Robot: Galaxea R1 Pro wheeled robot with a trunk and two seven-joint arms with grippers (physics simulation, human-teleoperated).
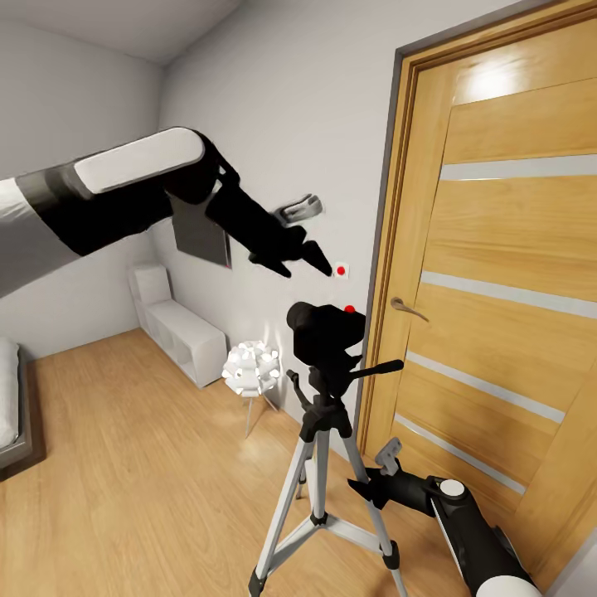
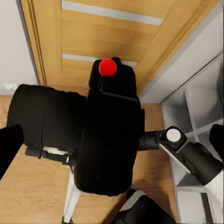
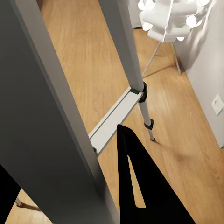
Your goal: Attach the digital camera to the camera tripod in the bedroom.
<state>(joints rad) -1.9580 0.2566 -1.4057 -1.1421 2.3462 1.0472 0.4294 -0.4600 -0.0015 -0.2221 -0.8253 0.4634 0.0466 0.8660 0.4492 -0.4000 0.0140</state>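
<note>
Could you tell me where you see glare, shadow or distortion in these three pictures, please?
Head view: a bright glare patch on the door, whose edges lean with wide-angle distortion. Left wrist view: the digital camera is a near-featureless black mass. Right wrist view: soft shadows on the floor beside the camera tripod leg.

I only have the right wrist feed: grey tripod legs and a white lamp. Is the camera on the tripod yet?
Observer: Head view shows the camera sitting on top of the tripod, in front of the oak door.
Operator: Is the left gripper holding it?
Observer: No. The left gripper is above the camera with a visible gap, touching nothing.
Operator: Which way is the lens facing?
Observer: Toward the head view's left, away from the door; the red dot is on top of the body.
Operator: Where's my right arm relative to all that?
Observer: Low down by the tripod's legs, on the door side; the right gripper is near a leg, but I cannot tell if it is gripping.
</note>
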